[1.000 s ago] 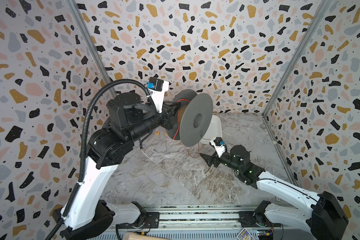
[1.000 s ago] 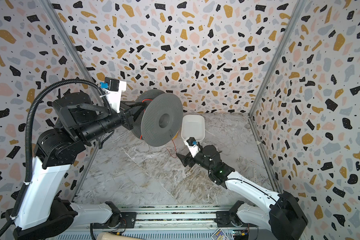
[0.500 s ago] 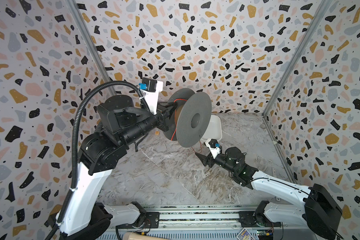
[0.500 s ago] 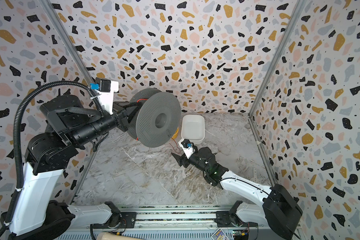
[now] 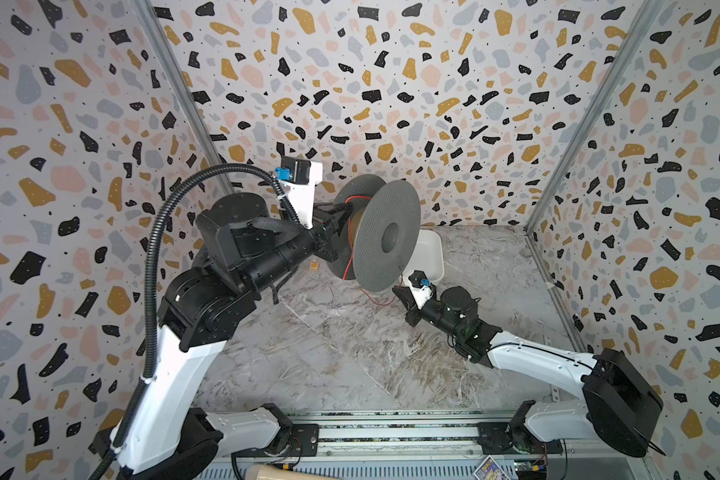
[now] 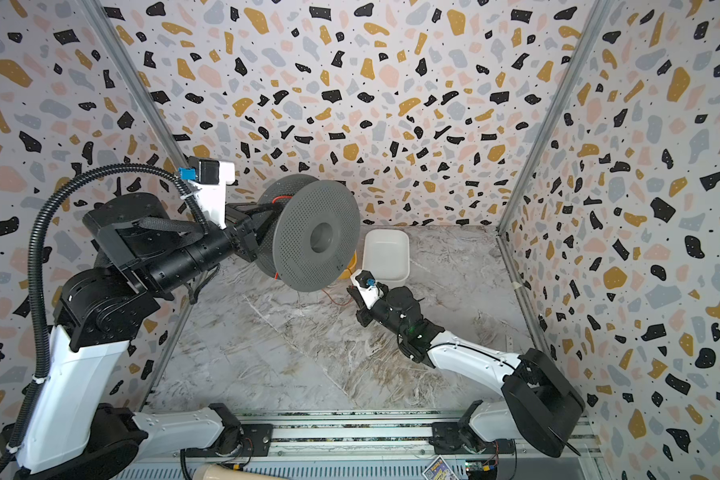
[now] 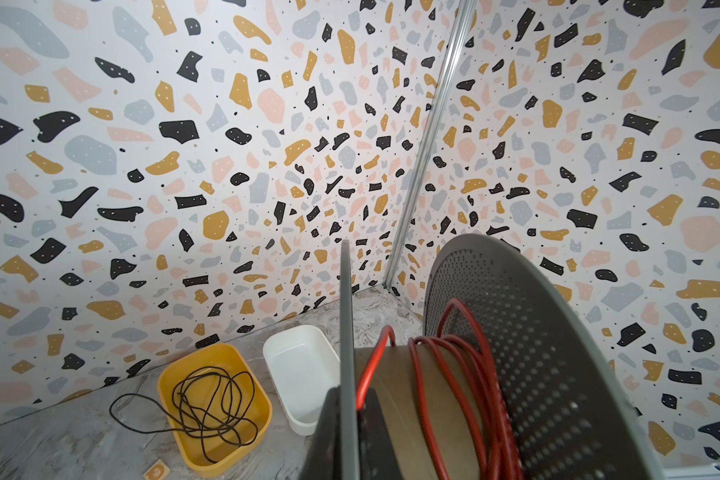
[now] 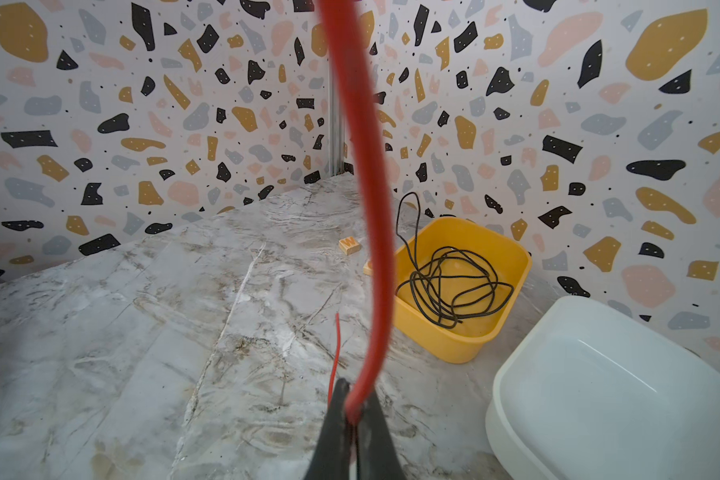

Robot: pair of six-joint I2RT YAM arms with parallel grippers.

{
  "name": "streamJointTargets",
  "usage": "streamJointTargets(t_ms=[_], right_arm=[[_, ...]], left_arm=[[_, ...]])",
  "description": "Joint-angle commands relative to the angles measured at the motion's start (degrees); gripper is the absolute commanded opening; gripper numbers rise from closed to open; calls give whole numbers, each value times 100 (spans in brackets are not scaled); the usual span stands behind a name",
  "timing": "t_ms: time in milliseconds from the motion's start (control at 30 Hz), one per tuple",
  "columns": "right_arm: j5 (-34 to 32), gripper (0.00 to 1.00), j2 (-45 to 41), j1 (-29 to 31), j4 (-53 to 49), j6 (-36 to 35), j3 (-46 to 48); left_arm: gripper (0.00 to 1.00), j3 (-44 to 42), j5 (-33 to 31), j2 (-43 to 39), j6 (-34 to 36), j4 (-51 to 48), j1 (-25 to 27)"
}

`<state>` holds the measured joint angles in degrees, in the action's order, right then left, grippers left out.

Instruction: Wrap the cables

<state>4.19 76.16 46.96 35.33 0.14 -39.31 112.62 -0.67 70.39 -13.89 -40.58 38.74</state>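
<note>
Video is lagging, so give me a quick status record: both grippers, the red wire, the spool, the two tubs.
left gripper: shut on a flange of the gray spool, held in the air
right gripper: shut on the red wire, well above the table
red wire: partly wound on the spool's core; free end on the table
yellow tub: holds loose black wire
white tub: empty

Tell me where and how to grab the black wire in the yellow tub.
Probably best: grip the black wire at the single loop that spills over the yellow tub's rim onto the table, coming straight down and closing across the strand. There it lies alone, clear of the walls; inside, it is a flat tangle on the tub's floor.
</note>
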Motion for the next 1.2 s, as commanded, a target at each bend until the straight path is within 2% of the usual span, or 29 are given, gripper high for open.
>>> streamJointTargets(t_ms=[0,133,367,533,633,767,933,1067,1167], right_arm=[[-411,0,-257,256,-245,65,40],[-890,0,-222,707,-630,-21,-77],[-1830,0,59,1755,-1381,-560,-797],[-2192,0,152,2172,-2109,-705,-1513],[-2397,0,113,2351,-2471,-787,-1914],[-2495,0,87,2381,-2979,-794,-2448],[-2870,0,227,2319,-3750,-867,-3207],[-2964,0,455,1961,-4600,-714,-3881],[-2576,0,549,1503,-5211,-513,-4308]], left_arm=[[0,79,-683,35,-160,876,11],[0,25,-1352,265,-327,712,6],[0,-948,-2090,209,-322,1118,11],[0,-1525,-2711,181,-205,1175,10],[0,-2003,-2818,101,-180,1320,10],[0,-2606,-2964,-67,-116,1515,11],[0,-2854,-3055,-67,64,1280,19],[0,-2997,-3045,-137,215,1108,15],[0,-2993,-2969,-168,399,933,19]])
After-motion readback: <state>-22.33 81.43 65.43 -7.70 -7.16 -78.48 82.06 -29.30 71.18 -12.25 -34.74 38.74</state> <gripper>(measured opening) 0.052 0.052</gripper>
